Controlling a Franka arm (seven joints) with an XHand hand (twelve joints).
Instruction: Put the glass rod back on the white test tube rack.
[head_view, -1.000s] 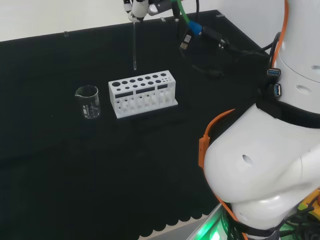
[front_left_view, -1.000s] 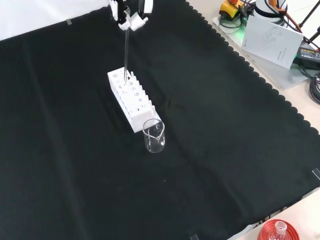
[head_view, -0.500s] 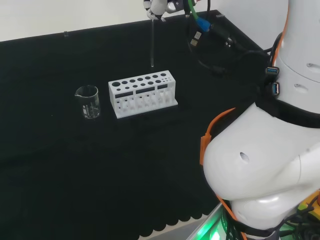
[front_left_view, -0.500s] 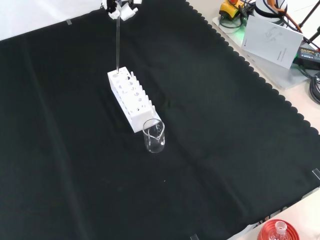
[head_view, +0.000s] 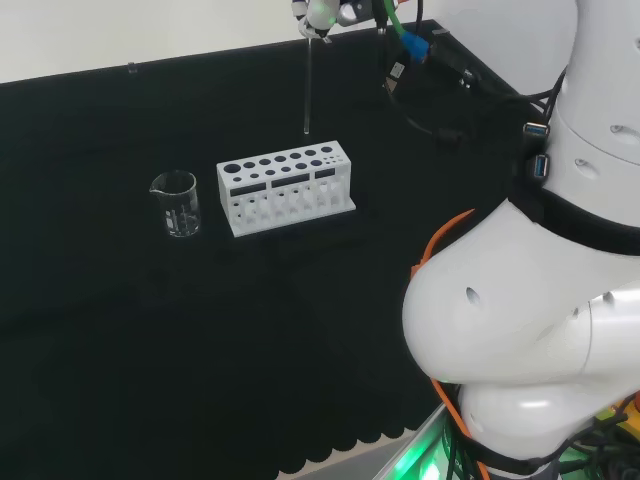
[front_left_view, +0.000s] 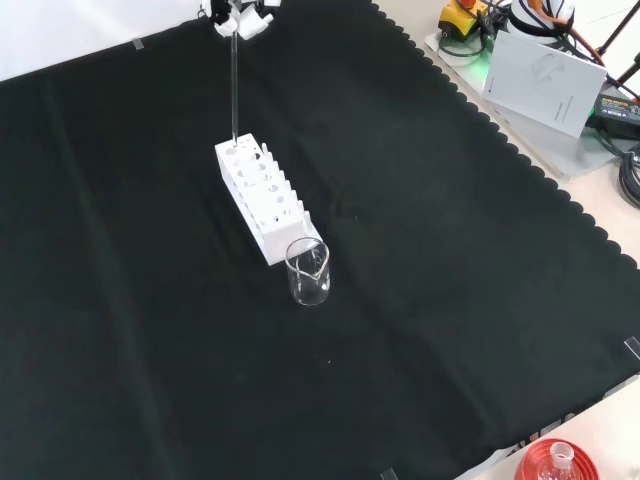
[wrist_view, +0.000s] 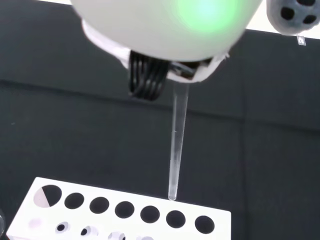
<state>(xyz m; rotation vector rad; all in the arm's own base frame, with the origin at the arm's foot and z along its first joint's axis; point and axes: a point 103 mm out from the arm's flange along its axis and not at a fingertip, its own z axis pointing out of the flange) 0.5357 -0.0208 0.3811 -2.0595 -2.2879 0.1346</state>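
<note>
The white test tube rack (head_view: 286, 187) stands mid-cloth, also seen in the front view (front_left_view: 262, 196) and the wrist view (wrist_view: 120, 215). The glass rod (head_view: 307, 88) hangs upright from the hand (head_view: 322, 14) at the top edge of the head view. In the front view the rod (front_left_view: 234, 85) drops from the hand (front_left_view: 238, 18), its lower end just above the rack's far end. The wrist view shows the rod (wrist_view: 176, 150) with its tip right at the rack's far edge, close to a hole of the back row. The hand is shut on the rod.
A clear glass beaker (head_view: 177, 203) stands just left of the rack in the head view, in front of it in the front view (front_left_view: 309, 271). A red ribbed stand with a flask (front_left_view: 558, 464) sits at the front view's bottom edge. Papers and cables lie beyond the cloth's right edge.
The hand has carried the rod to the right in the head view, from over the rack's middle toward its right end; over the last half second it barely moved.
</note>
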